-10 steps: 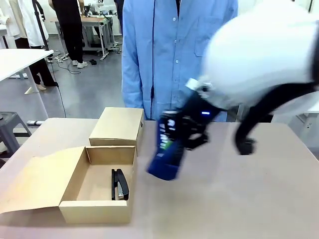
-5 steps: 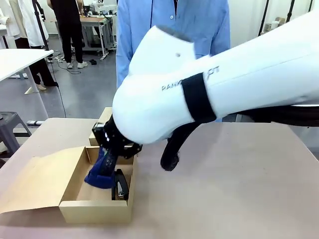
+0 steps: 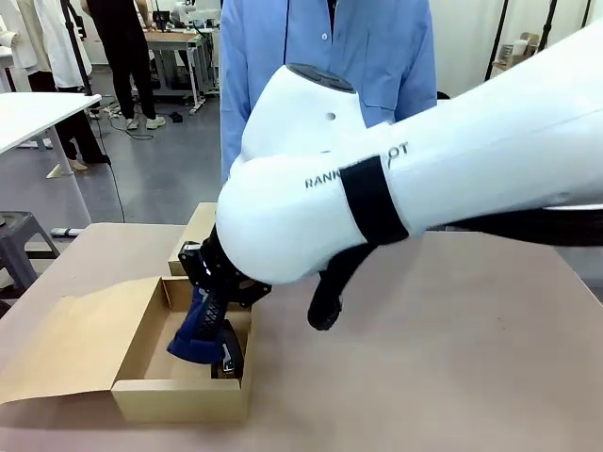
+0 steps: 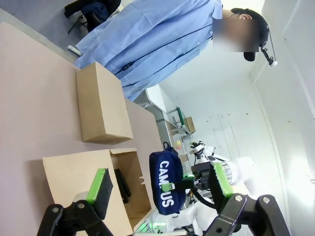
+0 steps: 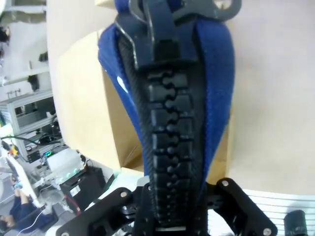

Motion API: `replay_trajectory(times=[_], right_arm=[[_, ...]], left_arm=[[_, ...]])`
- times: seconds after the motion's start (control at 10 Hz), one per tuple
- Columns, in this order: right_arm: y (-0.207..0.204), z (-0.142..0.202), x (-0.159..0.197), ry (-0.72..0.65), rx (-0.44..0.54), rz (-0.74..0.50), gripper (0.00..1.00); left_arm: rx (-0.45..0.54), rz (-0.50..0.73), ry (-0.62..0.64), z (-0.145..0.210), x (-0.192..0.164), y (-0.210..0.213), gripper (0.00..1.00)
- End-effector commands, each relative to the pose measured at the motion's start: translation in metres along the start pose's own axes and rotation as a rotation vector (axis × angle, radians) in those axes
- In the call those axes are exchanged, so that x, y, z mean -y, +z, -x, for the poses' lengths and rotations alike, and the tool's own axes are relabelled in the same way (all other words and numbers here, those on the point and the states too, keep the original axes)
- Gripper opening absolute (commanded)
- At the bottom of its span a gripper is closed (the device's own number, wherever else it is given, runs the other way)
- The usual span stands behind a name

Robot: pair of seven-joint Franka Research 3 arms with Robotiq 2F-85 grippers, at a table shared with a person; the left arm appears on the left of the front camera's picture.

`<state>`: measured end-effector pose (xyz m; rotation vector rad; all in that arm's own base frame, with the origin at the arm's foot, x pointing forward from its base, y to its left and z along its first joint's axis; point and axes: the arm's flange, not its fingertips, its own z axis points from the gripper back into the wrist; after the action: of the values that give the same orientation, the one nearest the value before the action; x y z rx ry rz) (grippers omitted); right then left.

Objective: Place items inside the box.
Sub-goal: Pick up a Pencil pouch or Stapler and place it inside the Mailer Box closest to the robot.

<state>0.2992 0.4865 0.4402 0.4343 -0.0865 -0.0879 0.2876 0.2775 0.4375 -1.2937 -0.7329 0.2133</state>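
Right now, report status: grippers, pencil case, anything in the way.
Right gripper shut on pencil case, tilted over open box. Left gripper open, empty. Stapler lies in box beside the case.

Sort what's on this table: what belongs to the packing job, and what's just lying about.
Job in hand:
open box
navy pencil case, gripped by the right gripper over the box opening
black stapler, already inside the box

Lying about:
closed cardboard box, behind the open one
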Motion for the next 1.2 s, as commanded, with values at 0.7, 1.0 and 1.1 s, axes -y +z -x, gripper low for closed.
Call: replay_trajectory(times=[0.7, 1.0, 1.1], right_arm=[[-0.100, -0.014, -0.049, 0.056, -0.042, 0.218, 0.07], [-0.118, -0.016, -0.050, 0.021, -0.096, 0.278, 0.07], [-0.122, -0.016, -0.049, 0.016, -0.092, 0.289, 0.07]], left_arm=[[0.014, 0.021, -0.024, 0.000, 0.002, -0.001, 1.00], [0.014, 0.021, -0.024, 0.000, 0.002, -0.001, 1.00], [0.014, 0.021, -0.024, 0.000, 0.002, -0.001, 1.00]])
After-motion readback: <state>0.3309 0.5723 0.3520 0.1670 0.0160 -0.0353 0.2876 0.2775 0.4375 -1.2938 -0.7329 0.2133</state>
